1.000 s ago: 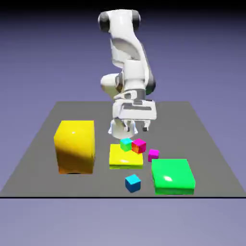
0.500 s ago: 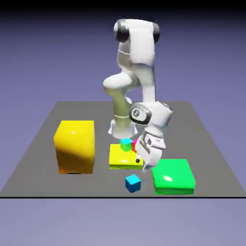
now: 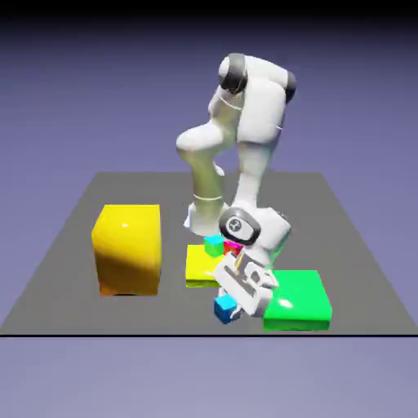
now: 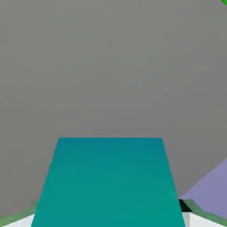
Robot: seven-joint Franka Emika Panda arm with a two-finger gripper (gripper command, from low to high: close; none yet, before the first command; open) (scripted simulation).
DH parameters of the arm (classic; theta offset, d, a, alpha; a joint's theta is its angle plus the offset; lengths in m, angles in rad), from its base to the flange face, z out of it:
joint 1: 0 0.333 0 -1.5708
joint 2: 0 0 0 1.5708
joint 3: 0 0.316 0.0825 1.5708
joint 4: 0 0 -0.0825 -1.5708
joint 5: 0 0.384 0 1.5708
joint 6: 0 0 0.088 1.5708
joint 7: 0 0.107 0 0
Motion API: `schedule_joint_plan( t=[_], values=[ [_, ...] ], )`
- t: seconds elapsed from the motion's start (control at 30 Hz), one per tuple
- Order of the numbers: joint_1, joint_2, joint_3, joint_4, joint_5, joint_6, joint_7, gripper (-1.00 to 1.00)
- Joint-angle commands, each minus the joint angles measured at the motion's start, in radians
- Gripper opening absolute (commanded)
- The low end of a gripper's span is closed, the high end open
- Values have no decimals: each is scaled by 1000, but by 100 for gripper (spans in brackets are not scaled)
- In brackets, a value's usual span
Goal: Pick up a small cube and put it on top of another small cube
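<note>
- A tall yellow block (image 3: 127,249) stood on the grey bench (image 3: 65,245) at the exterior view's left.
- A flat yellow slab (image 3: 201,265) lay mid-bench.
- The small cube (image 3: 224,309) sat near the front edge, the pincer (image 3: 232,302) clenched on it; it filled the lower middle of the hand view (image 4: 108,181).
- A flat green block (image 3: 300,299) lay just right.

You find the small cube (image 3: 224,308) at the table's (image 3: 73,245) near edge, between the gripper's jaws. The flat block (image 3: 304,298) sits beyond at 3; the tall block (image 3: 126,247) lies well apart at 10.
</note>
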State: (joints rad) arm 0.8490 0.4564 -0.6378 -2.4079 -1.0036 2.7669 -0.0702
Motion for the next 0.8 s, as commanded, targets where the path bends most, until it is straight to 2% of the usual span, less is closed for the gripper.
schedule_joint_plan(
  t=[0.0, 0.07, 0.77],
  values=[
    [9, -36, 1, -13, 8, -26, -14, -100],
    [4, -107, 24, -42, 37, -84, -22, -100],
    [-603, -770, 762, -373, 678, -811, 422, -100]
  ],
)
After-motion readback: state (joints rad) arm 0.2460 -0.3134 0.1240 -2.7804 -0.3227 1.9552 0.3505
